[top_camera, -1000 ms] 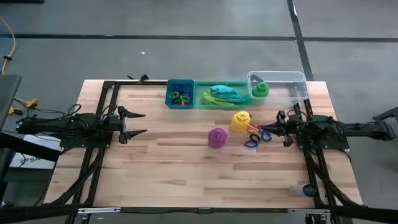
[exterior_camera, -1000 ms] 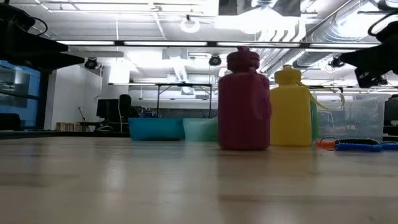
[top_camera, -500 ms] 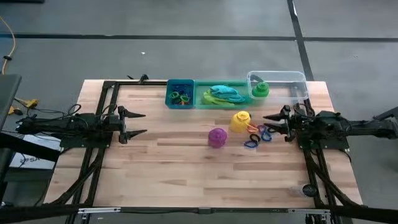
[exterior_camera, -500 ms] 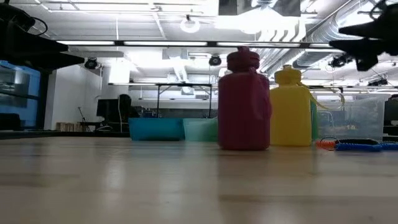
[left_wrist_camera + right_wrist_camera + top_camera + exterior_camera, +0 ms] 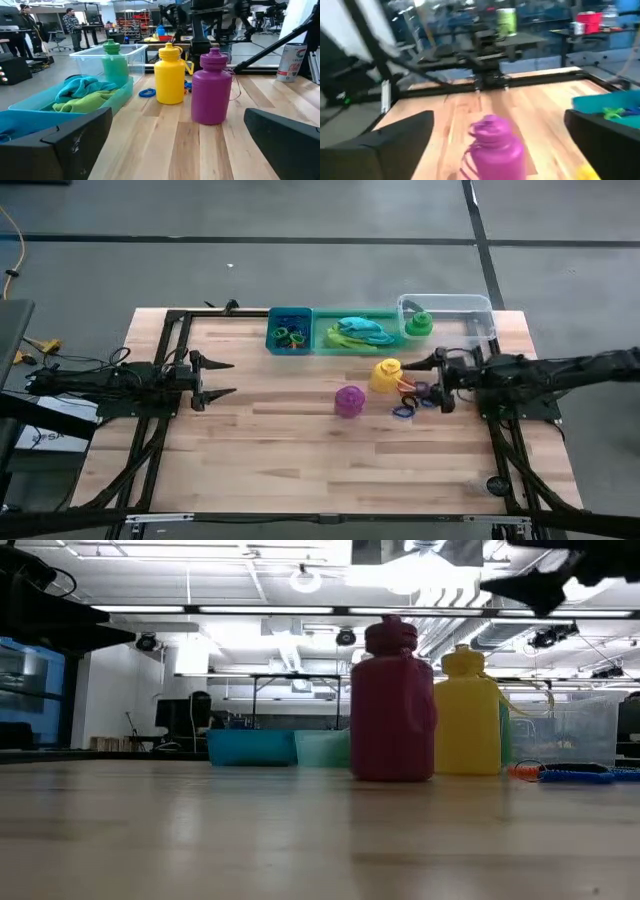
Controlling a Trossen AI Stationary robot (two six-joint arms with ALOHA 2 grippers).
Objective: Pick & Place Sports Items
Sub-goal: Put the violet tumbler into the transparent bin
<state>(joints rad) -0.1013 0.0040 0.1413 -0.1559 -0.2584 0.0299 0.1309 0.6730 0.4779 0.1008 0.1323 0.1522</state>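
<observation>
Left wrist view: smooth plastic purple bottle [image 5: 212, 86], yellow bottle [image 5: 169, 74], crumpled teal cloth [image 5: 84, 87].

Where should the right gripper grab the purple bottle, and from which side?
Probably around the purple bottle's round body, below the narrow cap, coming level from the right gripper's side. It stands upright and apart from the yellow bottle, so open jaws can straddle it.

The right gripper [image 5: 424, 381] now stands wide open and sits farther forward, above the coloured rings [image 5: 412, 397].
</observation>
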